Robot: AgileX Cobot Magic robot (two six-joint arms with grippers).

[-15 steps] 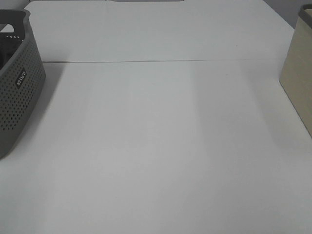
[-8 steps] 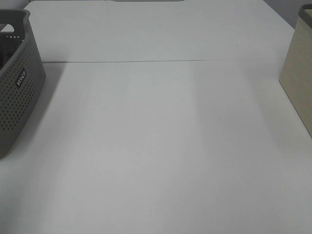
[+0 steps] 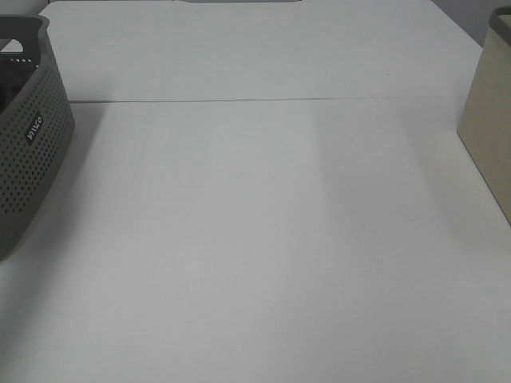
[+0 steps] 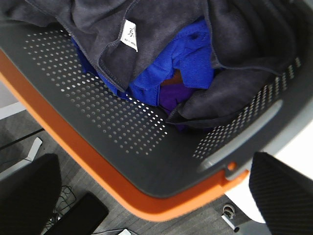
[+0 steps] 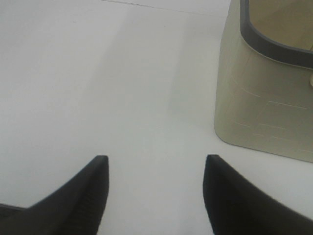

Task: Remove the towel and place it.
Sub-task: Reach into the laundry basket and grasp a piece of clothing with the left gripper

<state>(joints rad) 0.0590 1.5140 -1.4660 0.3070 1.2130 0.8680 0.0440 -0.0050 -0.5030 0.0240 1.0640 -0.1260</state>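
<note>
Plain white table [image 3: 255, 239], grey basket [image 3: 28, 159] at its left edge, and in that basket the dark grey towel [image 4: 146, 29] I must take out.

My left gripper [image 4: 156, 196] hangs above the basket, fingers wide apart and holding nothing. The dark grey towel lies crumpled on top of a blue cloth [image 4: 190, 63], its white label [image 4: 129, 35] showing. I judge it soft, light and limp; it may drag the blue cloth along, so I would pinch a raised fold near the label. My right gripper [image 5: 156, 196] hovers over the table near the beige bin [image 5: 264, 112], fingers partly open and empty.
</note>
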